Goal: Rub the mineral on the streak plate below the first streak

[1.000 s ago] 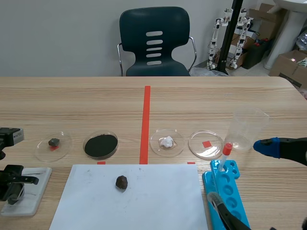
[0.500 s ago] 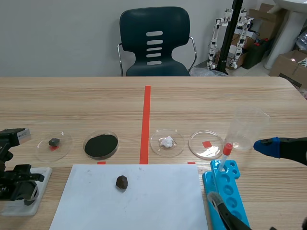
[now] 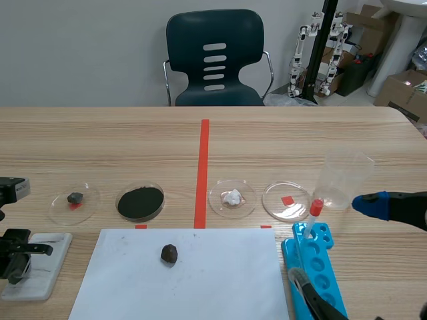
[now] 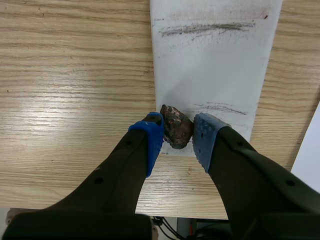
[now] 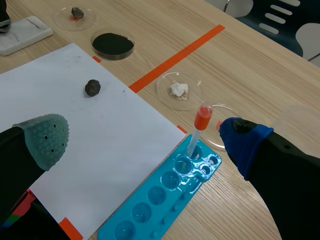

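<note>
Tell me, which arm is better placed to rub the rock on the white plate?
Left. The left gripper holds the mineral at the streak plate; the right gripper stands open by the blue tray.

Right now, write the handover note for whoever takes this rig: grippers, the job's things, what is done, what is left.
Left gripper: shut on the mineral, at the near end of the streak plate.
Right gripper: open, holding nothing, above the paper's edge by the blue well tray.
Done: the first streak is at the plate's far end. A fainter second mark lies below it, just ahead of the mineral.
Left: probably rub again if that mark is too faint, then put the mineral down.
</note>
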`<action>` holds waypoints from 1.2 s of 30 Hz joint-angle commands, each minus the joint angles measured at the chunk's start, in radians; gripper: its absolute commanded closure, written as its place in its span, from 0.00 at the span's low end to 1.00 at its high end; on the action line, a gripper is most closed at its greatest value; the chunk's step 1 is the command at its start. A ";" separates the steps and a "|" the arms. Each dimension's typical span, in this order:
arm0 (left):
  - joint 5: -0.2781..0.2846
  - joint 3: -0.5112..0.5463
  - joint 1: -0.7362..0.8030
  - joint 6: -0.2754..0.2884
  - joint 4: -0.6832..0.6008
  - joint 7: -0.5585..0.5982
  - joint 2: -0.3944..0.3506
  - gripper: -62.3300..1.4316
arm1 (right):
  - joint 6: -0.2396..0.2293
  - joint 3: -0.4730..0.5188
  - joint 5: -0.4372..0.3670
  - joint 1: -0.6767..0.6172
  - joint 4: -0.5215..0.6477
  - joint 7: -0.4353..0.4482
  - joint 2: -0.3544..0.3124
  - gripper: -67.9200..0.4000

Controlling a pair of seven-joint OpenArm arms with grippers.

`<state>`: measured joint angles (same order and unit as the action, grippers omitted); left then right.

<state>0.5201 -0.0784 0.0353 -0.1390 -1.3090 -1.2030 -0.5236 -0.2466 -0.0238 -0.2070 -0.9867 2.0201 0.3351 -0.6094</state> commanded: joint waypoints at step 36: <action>-0.119 0.000 0.009 -0.062 0.005 -0.028 -0.009 0.94 | 0.003 0.006 -0.007 0.006 0.005 0.012 0.000 0.06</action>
<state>0.4229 -0.0784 0.0357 -0.1917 -1.3094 -1.2224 -0.5220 -0.2466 -0.0238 -0.2070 -0.9867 2.0201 0.3351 -0.6094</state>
